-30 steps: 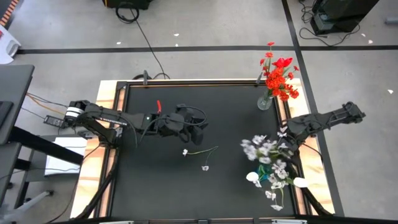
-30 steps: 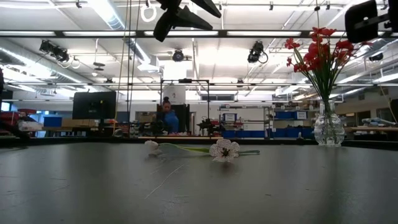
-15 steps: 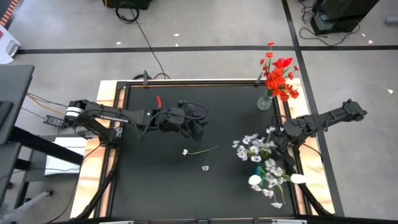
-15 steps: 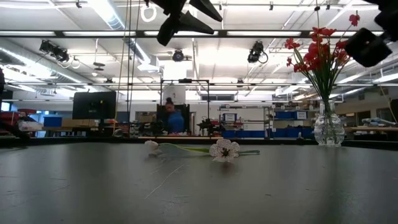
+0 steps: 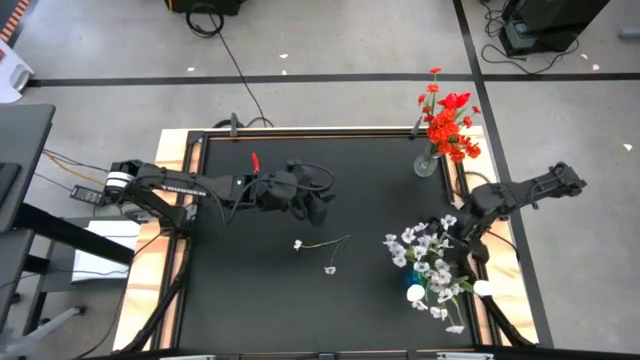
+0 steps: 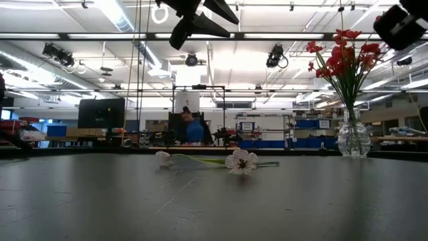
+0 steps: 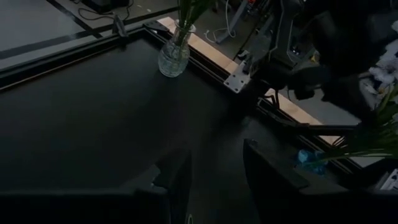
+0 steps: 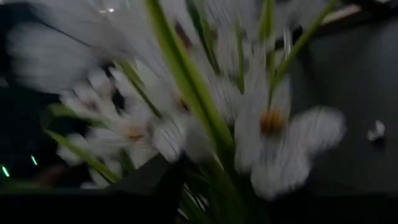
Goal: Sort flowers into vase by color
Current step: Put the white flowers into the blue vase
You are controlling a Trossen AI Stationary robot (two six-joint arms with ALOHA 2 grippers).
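Right gripper: you see it at the table's right edge, pressed into the bunch of white flowers. Whether its fingers are clasping a stalk or parted around it you cannot tell; blooms and green stalks fill its wrist view.
White flowers: the bunch stands at the right side of the table, toward the near corner, just beside the right gripper. What holds the bunch shows blue under the blooms.
Left gripper: you find it raised above the table's middle, toward the far side, with its two fingers spread apart and nothing between them.
Loose flower: a thin forked green stalk with two white blooms lies flat on the table, near the left gripper and on its near side. In the low view it rests on the dark surface.
Small bloom: it is the loose flower's second bloom, on the side nearer you.
Red flowers: they stand upright in a clear glass vase at the table's far right corner, well apart from the white bunch.
Background: a person shows in the room beyond the table.
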